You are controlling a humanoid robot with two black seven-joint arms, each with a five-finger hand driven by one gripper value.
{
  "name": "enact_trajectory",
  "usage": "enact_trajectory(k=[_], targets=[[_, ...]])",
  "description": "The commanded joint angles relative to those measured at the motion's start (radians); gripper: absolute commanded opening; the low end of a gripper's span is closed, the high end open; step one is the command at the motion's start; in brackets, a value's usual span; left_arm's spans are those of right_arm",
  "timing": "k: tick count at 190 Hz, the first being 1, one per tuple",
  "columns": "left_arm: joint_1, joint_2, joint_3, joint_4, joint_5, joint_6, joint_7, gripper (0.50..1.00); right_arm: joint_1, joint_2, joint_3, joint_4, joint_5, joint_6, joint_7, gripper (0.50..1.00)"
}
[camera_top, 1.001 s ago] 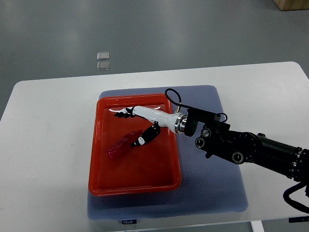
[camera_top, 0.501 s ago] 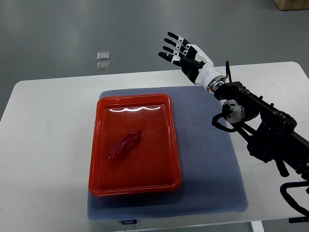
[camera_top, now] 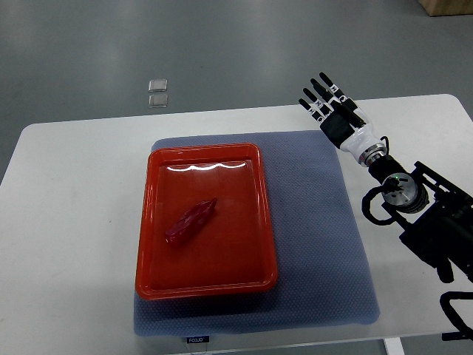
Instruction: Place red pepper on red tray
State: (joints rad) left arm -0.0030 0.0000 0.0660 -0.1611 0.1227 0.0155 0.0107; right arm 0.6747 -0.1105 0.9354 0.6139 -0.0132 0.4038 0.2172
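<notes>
A dark red pepper [camera_top: 191, 220] lies on its side inside the red tray [camera_top: 207, 277], left of the tray's middle. The tray sits on a blue-grey mat [camera_top: 318, 222] on the white table. My right hand [camera_top: 330, 107] is raised above the table's far right part, well away from the tray, with its fingers spread and holding nothing. Its arm [camera_top: 421, 222] comes in from the right edge. My left arm is out of view.
The white table [camera_top: 74, 222] has bare areas left and right of the mat. Two small clear squares [camera_top: 157, 92] lie on the grey floor beyond the table's far edge. A brown box corner [camera_top: 447, 6] shows at the top right.
My right hand let go of the pepper in the tray, lifted up and away, and has moved further right. The pepper stays where it was laid.
</notes>
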Motion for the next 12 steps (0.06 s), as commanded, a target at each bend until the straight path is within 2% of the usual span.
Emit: enact_trajectory(k=[1, 12], targets=[[0.0, 0.0, 0.0, 0.0, 0.0, 0.0, 0.0, 1.0, -0.001, -0.006, 0.0, -0.002, 0.012, 0.0, 0.002, 0.928], [0.0, 0.0, 0.0, 0.0, 0.0, 0.0, 0.0, 1.0, -0.003, -0.008, 0.0, -0.002, 0.012, -0.003, 0.005, 0.928]])
